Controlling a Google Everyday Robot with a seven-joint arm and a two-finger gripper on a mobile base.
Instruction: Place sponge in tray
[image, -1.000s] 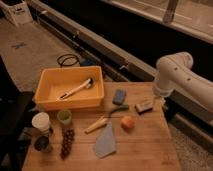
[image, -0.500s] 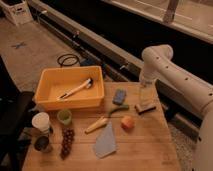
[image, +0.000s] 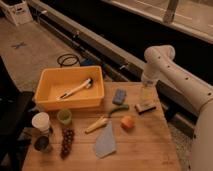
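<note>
In the camera view, your arm (image: 172, 70) comes in from the right edge of the frame, bends at a white elbow in the upper right and points straight down. The gripper (image: 145, 96) hangs at the right of centre, right over a brown block with a pale top (image: 145, 107) that lies on the wooden table (image: 145, 150). You cannot tell whether the gripper touches that block, or whether it stands wide or narrow. It carries nothing that you can make out.

The sponge (image: 119, 96) lies flat on the table just left of the gripper and the brown block, apart from both. It sits close to the right end of the tray (image: 70, 104), outside it.

The tray fills the centre left of the frame. A pale-handled brush or utensil (image: 75, 90) lies slantwise inside it.

Below the sponge you see a small green item (image: 119, 108). Lower down is an orange-red round fruit (image: 127, 122), with a pale yellow elongated piece (image: 97, 125) to its left. A pale blue-grey triangular cloth (image: 105, 143) lies near the lower centre.

Along the lower left stand a green cup (image: 64, 117), a white cup (image: 41, 122) and a dark container (image: 42, 144), with a dark bunch of grapes (image: 66, 142) beside them.

On the floor above the tray lies a coiled black cable (image: 68, 60).
</note>
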